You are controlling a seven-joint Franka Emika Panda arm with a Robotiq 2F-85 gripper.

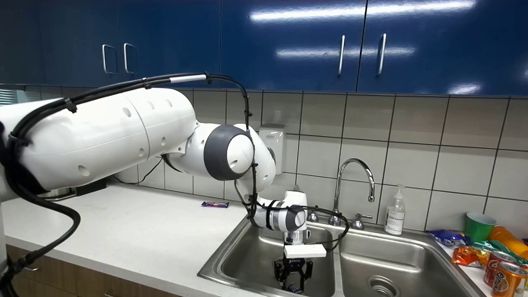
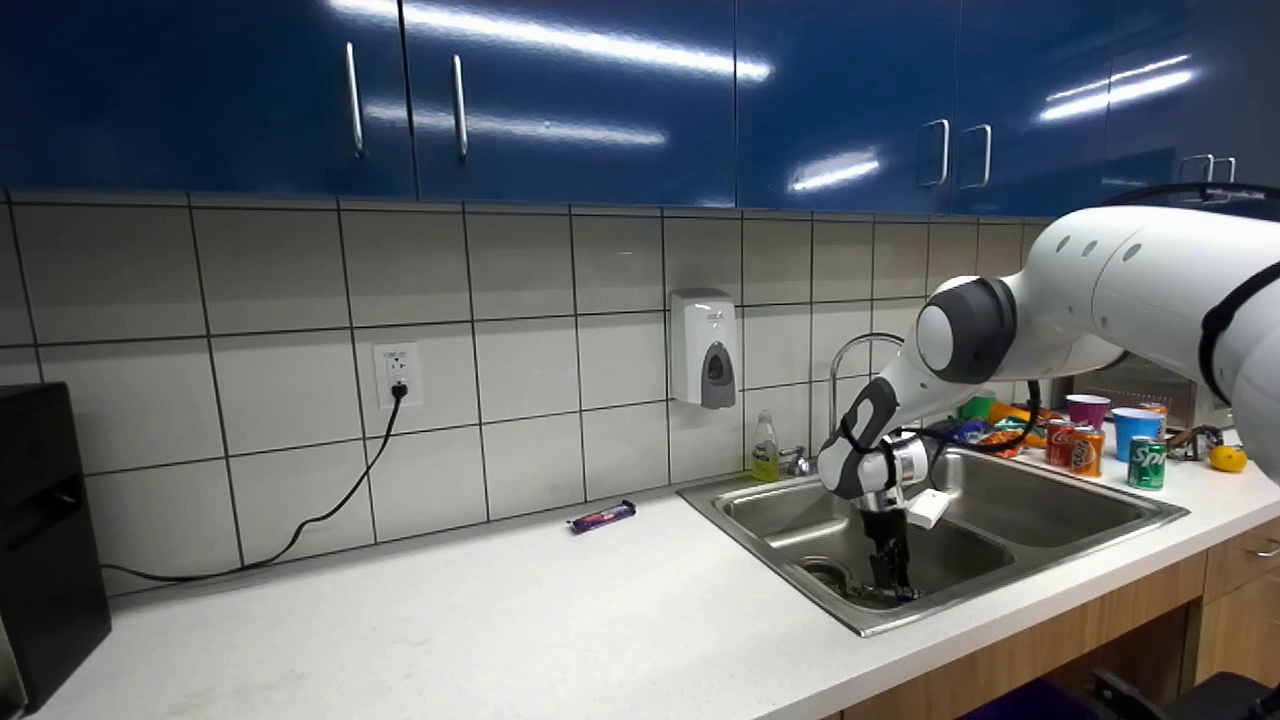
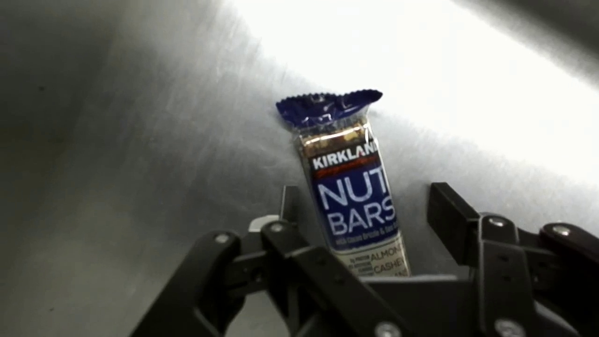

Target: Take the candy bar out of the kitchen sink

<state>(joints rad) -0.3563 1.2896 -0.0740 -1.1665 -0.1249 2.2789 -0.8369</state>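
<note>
Currently straddles one blue-wrapped candy bar (image 3: 348,187) with one spread pincer (image 3: 362,206), hiding the bar's lower end from view, inside one two-basin kitchen sink (image 1: 338,267).

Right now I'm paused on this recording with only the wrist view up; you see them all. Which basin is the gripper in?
Observer: The gripper is down in the basin farther from the soda cans.
Operator: I see the candy bar between the open fingers. Is anything on the counter at that end of the sink?
Observer: A small purple packet lies there, close to the tiled wall, in both exterior views.
Operator: Where does the tap stand?
Observer: It rises from the sink's back rim, near the same wall.
</note>
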